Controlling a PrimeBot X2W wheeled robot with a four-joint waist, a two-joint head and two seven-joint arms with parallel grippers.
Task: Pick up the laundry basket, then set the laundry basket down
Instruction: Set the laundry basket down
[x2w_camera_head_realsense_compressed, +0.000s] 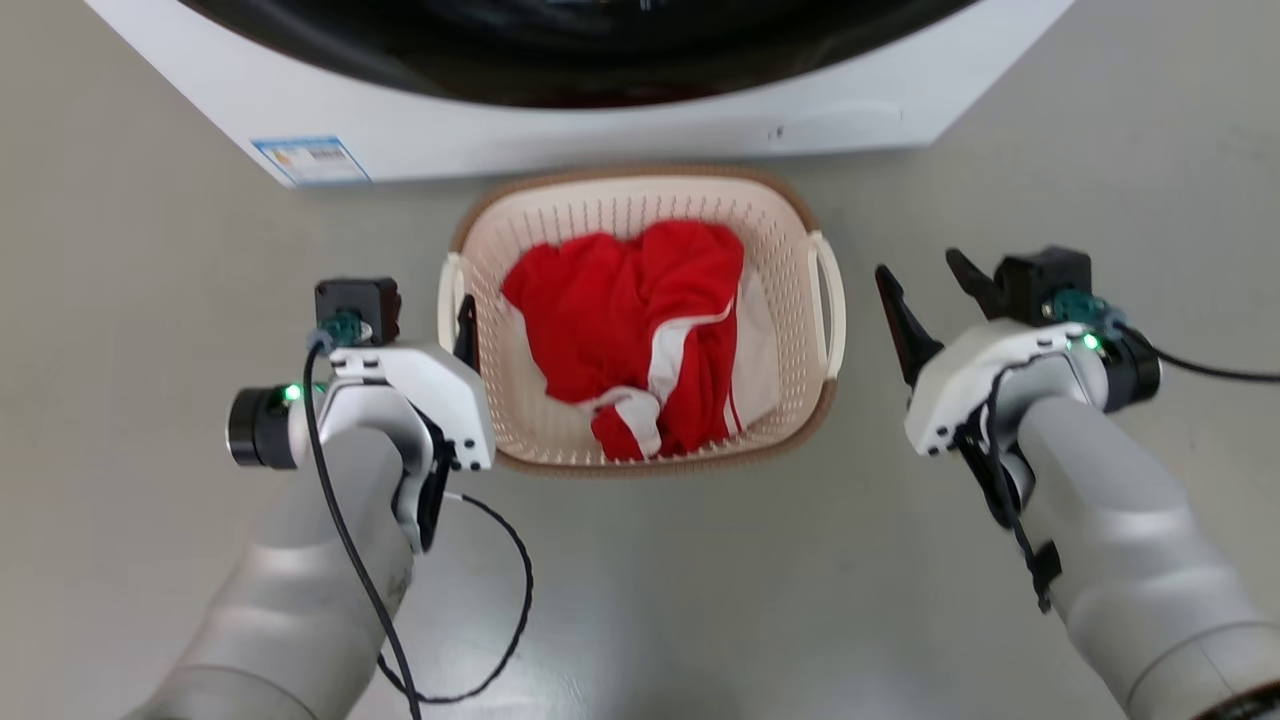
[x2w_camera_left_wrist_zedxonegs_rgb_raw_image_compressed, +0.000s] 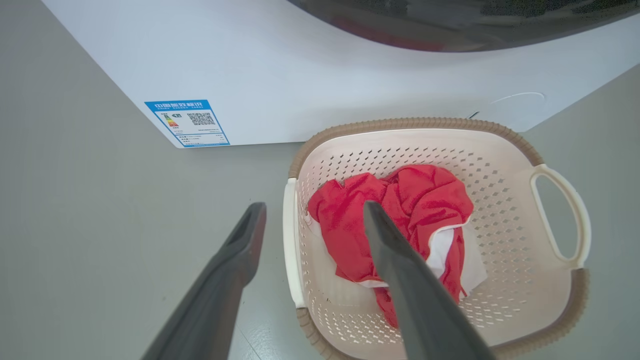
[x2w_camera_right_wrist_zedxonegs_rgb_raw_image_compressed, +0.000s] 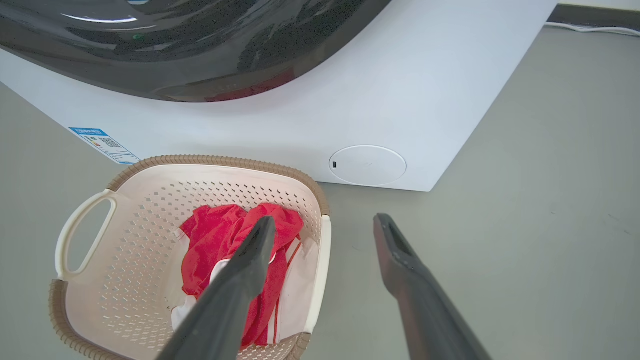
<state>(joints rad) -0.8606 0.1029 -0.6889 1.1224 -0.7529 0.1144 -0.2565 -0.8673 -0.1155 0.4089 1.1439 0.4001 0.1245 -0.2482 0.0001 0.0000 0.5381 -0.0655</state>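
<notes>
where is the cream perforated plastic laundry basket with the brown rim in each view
Head view: cream perforated laundry basket at centre.
Left wrist view: basket at lower right.
Right wrist view: basket at lower left.
Shared landmark: blue label on the white washing machine.

Bright, even light, soft shadows, pale glare on the dark washer door (x2w_camera_right_wrist_zedxonegs_rgb_raw_image_compressed: 150, 55)

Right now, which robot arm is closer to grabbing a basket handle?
Probably the left. The left fingers, open, sit on either side of the laundry basket's left handle. The right fingers, open too, have bare floor between them and the right handle.
</notes>
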